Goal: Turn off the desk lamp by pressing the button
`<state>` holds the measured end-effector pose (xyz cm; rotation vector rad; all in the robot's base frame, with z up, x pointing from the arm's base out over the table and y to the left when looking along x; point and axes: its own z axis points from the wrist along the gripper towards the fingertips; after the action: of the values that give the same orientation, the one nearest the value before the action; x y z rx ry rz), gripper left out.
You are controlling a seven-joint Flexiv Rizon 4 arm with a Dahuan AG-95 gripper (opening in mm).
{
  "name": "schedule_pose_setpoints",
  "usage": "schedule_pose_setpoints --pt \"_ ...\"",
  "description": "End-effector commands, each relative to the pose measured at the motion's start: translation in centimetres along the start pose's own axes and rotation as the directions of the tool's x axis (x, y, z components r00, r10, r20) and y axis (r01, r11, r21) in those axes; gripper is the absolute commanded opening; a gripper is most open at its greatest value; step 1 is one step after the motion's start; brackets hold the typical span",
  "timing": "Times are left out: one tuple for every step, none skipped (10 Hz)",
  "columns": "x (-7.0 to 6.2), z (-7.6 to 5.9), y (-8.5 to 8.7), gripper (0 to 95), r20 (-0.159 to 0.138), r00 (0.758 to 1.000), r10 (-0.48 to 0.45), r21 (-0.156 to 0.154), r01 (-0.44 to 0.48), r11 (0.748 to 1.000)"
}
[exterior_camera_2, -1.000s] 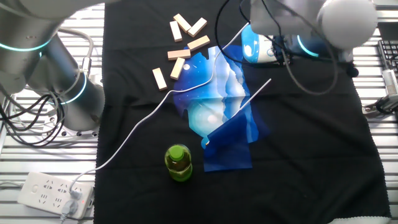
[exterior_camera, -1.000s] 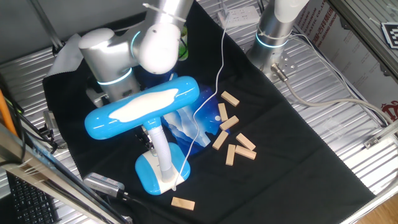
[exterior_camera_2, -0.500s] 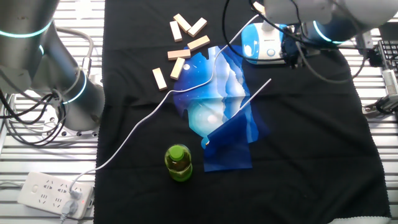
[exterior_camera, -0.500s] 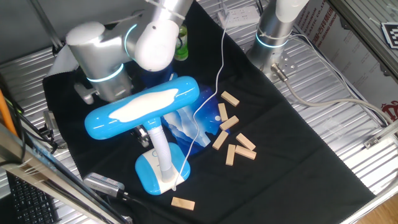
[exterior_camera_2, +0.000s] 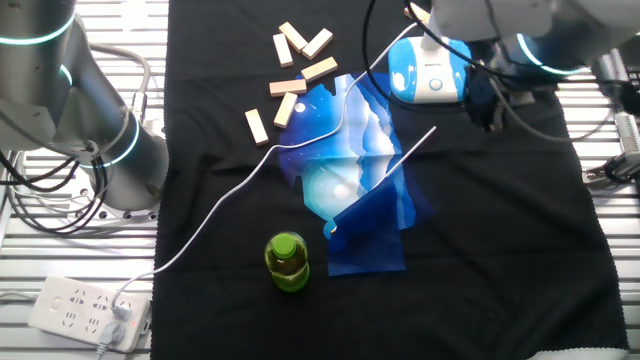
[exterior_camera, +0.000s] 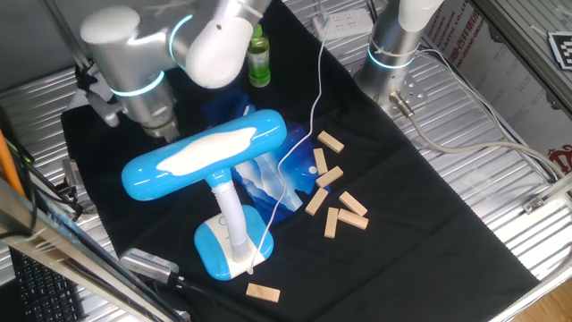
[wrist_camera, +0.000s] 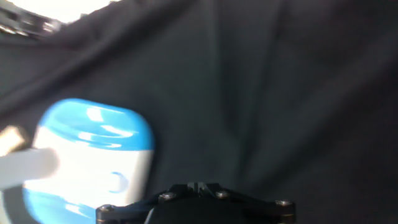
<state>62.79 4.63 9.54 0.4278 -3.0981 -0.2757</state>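
Capped green bottle [exterior_camera_2: 287, 262] upright on cloth [exterior_camera_2: 500, 250]

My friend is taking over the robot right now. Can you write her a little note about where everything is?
Gripper: behind the lamp head in one fixed view, and the hand view shows the fingertips shut together. It is not touching the lamp.
Desk lamp: stands upright on the black cloth, its blue and white base just ahead and left of the hand, white cord trailing across the cloth.
Nearby: wooden blocks, green bottle, blue printed sheet.
Done: the pictures do not show whether the button was pressed or the lamp is off.
Left: check the lamp; if it is on, press the button.
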Motion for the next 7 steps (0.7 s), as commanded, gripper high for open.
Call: schedule_pose_setpoints --pt "2.2 -1.2 -3.7 0.0 -0.003 1.0 -0.031 0.081 0.031 0.996" --pt "3.0 -1.3 -4.3 0.0 0.01 0.999 -0.037 0.081 0.036 0.996" --pt "3.6 -1.4 -4.8 0.0 0.015 0.999 -0.034 0.083 0.033 0.996" --pt "3.8 -1.3 -4.9 0.0 0.015 1.0 -0.021 0.087 0.02 0.996" --pt "3.8 -1.3 -5.0 0.0 0.015 1.0 -0.007 0.087 0.006 0.996" --pt "3.8 -1.3 -5.0 0.0 0.017 1.0 0.004 0.08 -0.006 0.997" --pt "3.8 -1.3 -5.0 0.0 0.015 1.0 0.007 0.079 -0.008 0.997"
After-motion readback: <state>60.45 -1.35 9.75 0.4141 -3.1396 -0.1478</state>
